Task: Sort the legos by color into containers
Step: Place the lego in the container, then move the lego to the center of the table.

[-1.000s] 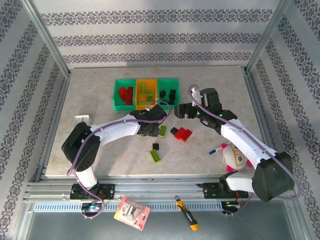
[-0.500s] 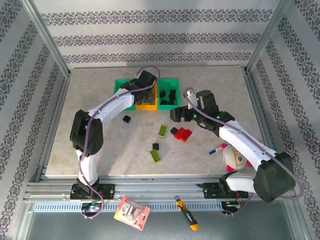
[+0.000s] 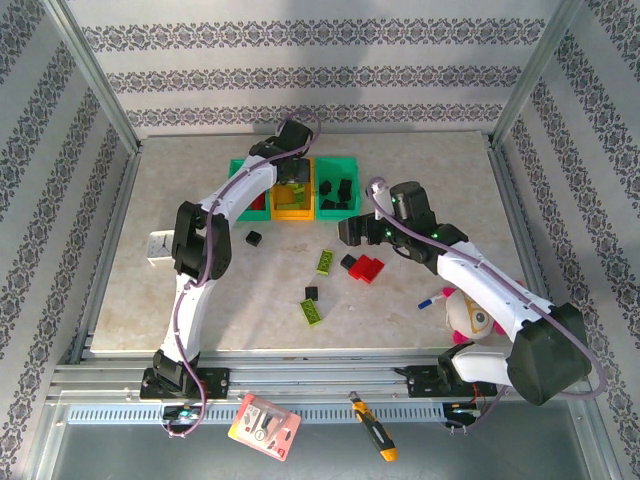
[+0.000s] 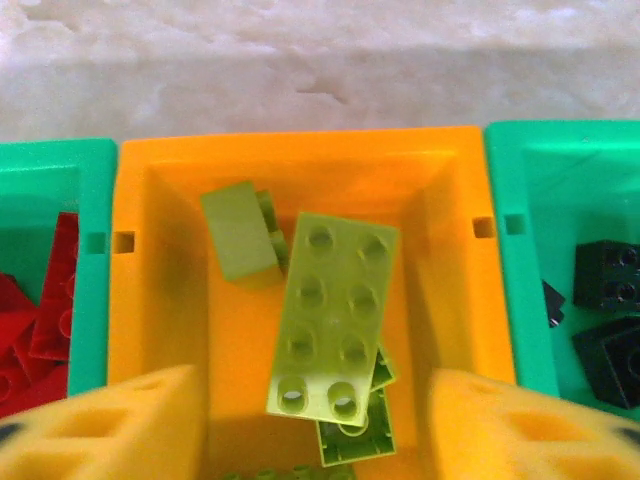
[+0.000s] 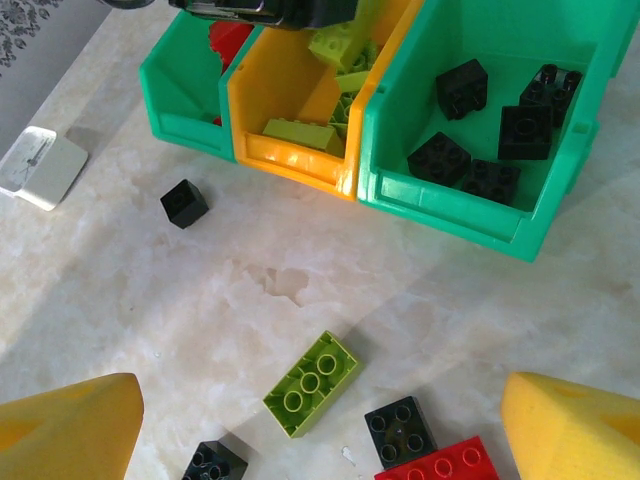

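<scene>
Orange bin (image 4: pixel 160 300) and green bin (image 5: pixel 450 215): glossy moulded plastic, smooth walls. Lime brick (image 4: pixel 335 310) and black bricks (image 5: pixel 462 88): same hard plastic, satin sheen. Counter (image 5: pixel 150 330): smooth marble-look, slight gloss. Left fingers (image 4: pixel 110 430), right fingers (image 5: pixel 70 425): matt yellow, foam-like. Frame rail (image 3: pixel 320 378): bare brushed metal. White clock (image 5: pixel 42 165): matt plastic casing.

This is a robot test cell in a lab, not a lived-in room. A marble-look table (image 3: pixel 430 170) is boxed in by panels (image 3: pixel 300 70) papered in striped damask and framed by bare aluminium posts (image 3: pixel 103 90). The left arm (image 3: pixel 200 240) and right arm (image 3: pixel 480 280) are bolted to a slotted metal rail (image 3: pixel 320 378) along the near edge.
</scene>
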Action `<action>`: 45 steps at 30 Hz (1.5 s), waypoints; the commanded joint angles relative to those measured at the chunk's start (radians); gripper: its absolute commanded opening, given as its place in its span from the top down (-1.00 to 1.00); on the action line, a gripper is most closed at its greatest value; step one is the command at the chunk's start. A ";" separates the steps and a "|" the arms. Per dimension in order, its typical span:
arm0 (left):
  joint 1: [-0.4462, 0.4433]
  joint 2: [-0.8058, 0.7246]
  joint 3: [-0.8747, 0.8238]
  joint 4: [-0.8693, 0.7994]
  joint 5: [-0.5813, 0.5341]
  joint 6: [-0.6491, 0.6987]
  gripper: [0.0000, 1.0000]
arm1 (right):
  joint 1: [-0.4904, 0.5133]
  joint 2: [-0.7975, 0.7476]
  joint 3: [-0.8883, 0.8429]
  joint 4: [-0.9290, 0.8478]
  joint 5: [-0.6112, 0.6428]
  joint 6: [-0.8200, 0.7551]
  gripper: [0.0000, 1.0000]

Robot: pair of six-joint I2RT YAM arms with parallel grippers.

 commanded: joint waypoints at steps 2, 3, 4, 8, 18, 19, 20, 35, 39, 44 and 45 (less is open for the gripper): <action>-0.003 -0.089 -0.042 -0.017 0.024 0.047 -0.65 | 0.009 -0.011 -0.024 -0.049 0.078 0.000 -0.84; -0.008 -0.126 -0.086 0.009 0.017 0.061 -0.73 | 0.010 -0.007 -0.023 -0.068 0.097 0.000 -0.84; -0.015 -0.167 -0.135 0.040 0.011 0.076 -0.78 | 0.009 0.000 -0.022 -0.089 0.112 -0.003 -0.84; -0.051 -0.351 -0.397 0.235 0.046 0.179 -0.93 | 0.010 0.028 -0.010 -0.181 0.192 0.006 -0.84; -0.201 -0.794 -1.063 0.713 0.241 0.534 -0.99 | -0.012 0.128 -0.044 -0.318 0.292 0.226 -0.81; -0.218 -0.820 -1.099 0.721 0.274 0.560 -0.99 | -0.015 0.141 -0.051 -0.313 0.279 0.237 -0.81; -0.231 -0.838 -1.126 0.731 0.302 0.573 -0.99 | -0.019 0.156 -0.055 -0.307 0.267 0.246 -0.80; -0.269 -0.904 -1.324 0.917 0.523 0.604 -0.99 | -0.074 0.243 -0.137 -0.271 0.267 0.331 -0.57; -0.270 -0.894 -1.323 0.929 0.532 0.604 -0.99 | -0.110 0.199 -0.173 -0.288 0.305 0.360 -0.46; -0.269 -0.885 -1.330 0.950 0.541 0.598 -0.99 | -0.122 0.124 -0.180 -0.286 0.347 0.368 -0.40; -0.269 -0.886 -1.330 0.954 0.540 0.596 -0.99 | -0.120 0.116 -0.179 -0.274 0.334 0.367 -0.41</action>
